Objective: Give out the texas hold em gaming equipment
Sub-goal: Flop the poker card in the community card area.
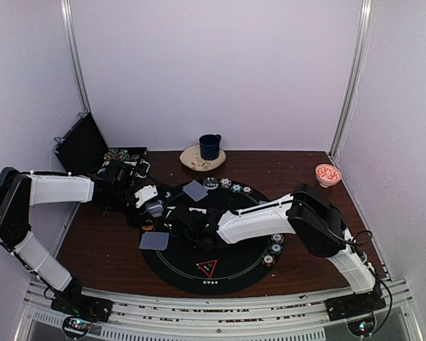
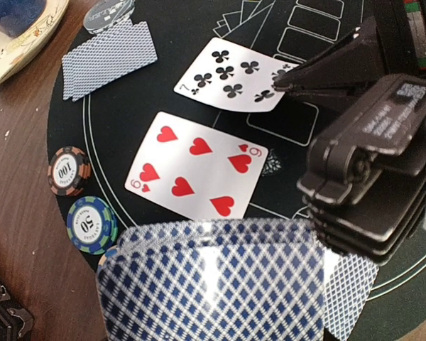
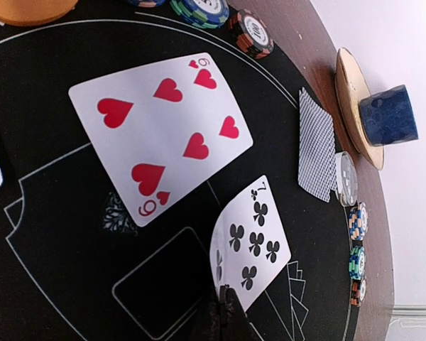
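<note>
**A:** What is the right gripper (image 2: 280,77) doing?

**B:** Its fingertips are pressed together on one corner of the seven of clubs (image 2: 231,74). The card is face up on the black round mat (image 2: 163,92). I cannot tell if it lies fully flat. I judge it is being set down as a community card beside the six of hearts (image 2: 195,174), near it but not touching.

**A:** And the left gripper (image 1: 154,207)?

**B:** It is clamped on the deck of cards (image 2: 213,284), backs up, at the mat's rim. I think this is so the other arm can reach the top card easily.

**A:** And further out?

**B:** Face-down cards (image 2: 110,60) wait at one player's place. A chip marked 100 (image 2: 69,170) and a blue and green chip (image 2: 91,224) sit at the mat's edge.
</note>
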You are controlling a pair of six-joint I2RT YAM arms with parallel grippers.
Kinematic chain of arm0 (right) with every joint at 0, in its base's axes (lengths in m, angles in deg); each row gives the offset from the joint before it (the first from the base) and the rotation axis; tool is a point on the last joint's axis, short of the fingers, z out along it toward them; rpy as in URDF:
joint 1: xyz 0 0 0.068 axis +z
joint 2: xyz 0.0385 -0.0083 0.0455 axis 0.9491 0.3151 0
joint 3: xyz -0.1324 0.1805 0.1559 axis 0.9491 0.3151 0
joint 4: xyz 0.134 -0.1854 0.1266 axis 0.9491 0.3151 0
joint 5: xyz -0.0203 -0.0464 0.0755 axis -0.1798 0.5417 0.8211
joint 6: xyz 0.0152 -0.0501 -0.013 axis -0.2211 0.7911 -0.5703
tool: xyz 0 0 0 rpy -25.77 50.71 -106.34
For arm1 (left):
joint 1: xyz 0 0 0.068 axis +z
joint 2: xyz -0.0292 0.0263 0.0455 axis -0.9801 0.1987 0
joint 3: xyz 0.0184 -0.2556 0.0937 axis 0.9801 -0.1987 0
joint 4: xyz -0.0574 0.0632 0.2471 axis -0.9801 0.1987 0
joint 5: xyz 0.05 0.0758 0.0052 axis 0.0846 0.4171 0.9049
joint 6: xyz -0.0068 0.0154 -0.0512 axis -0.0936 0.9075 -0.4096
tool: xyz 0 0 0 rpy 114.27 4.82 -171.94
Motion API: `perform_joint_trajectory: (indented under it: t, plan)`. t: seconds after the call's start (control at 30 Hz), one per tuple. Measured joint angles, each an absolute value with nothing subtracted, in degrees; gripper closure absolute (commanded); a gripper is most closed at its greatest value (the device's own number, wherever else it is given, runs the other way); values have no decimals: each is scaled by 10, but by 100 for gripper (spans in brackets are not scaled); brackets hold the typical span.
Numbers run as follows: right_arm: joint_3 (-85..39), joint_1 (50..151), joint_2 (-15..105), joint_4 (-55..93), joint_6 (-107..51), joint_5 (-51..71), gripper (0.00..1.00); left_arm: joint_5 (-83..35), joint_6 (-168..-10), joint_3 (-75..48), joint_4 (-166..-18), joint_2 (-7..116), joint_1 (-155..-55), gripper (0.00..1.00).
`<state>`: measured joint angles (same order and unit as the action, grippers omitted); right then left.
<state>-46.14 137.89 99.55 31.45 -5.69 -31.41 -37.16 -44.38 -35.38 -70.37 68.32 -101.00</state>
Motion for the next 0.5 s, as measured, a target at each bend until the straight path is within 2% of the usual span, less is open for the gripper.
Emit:
perform_joint_trajectory:
  t: [0.5]
  plan:
    - [-425,1379,995,246,6,-287,100,-372,-446,-354,-705,683,-1010,66]
